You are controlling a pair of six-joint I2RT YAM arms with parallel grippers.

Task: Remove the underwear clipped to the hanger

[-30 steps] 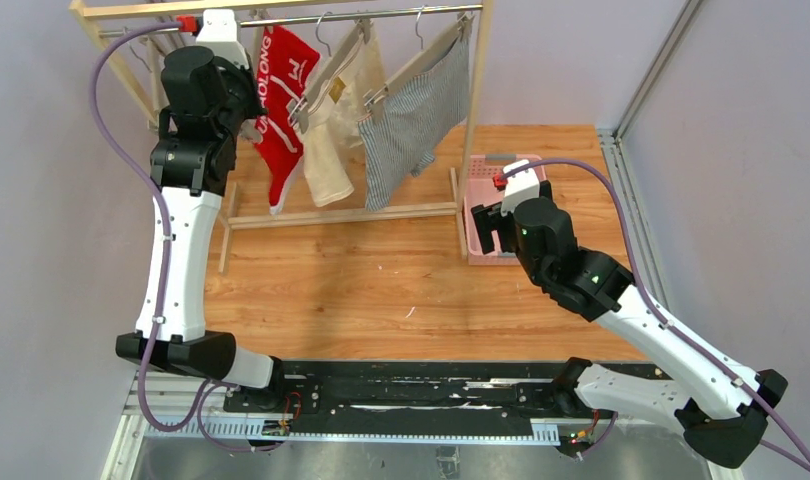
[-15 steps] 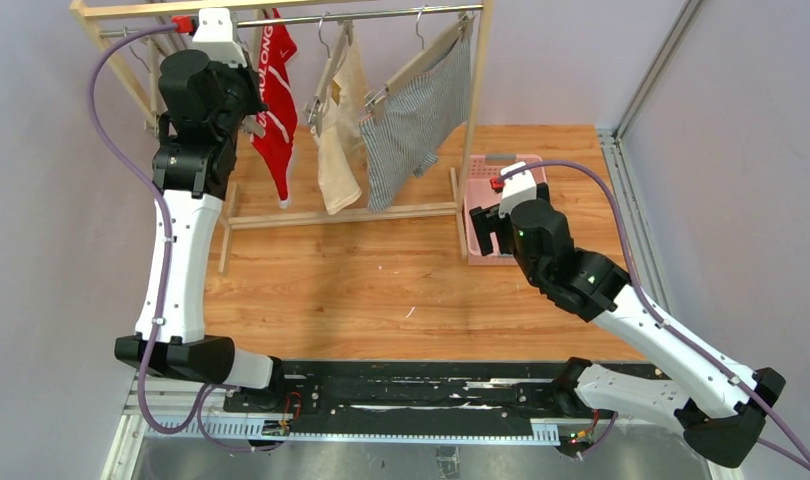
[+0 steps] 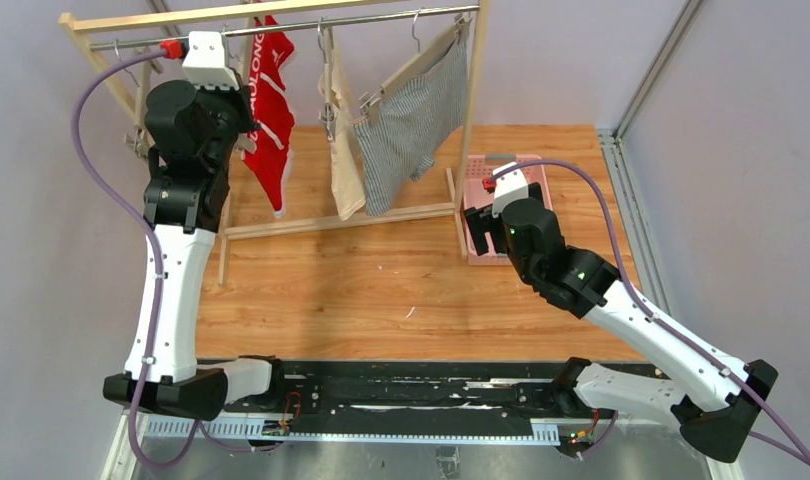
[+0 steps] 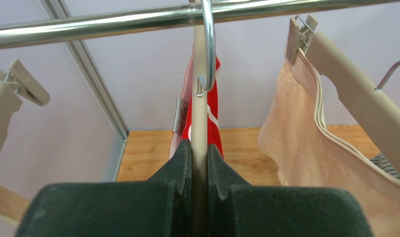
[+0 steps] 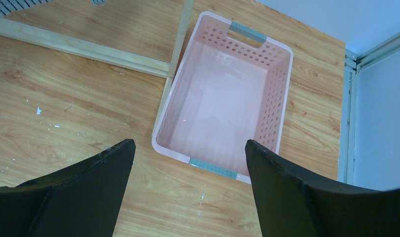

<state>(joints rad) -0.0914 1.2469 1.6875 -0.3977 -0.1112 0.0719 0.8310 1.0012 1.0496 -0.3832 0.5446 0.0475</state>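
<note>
Wood-grain tabletop (image 3: 381, 280), lilac walls behind. Hung from a metal rail (image 3: 311, 25) on clip hangers, left to right: red boxers (image 3: 271, 130) with white lettering, plain cream boxers (image 3: 346, 170), grey-and-white pinstriped boxers (image 3: 411, 125). Left gripper (image 4: 199, 148) clenched on the red pair's wooden hanger (image 4: 199, 113), below its hook. Right gripper (image 5: 188, 145) spread wide above a pink perforated basket (image 5: 279, 98), only bare floor showing inside.

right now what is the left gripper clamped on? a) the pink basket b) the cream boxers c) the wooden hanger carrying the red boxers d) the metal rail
c: in the left wrist view the left gripper is shut on the thin edge of the wooden hanger, with the red boxers hanging just behind it.
</note>
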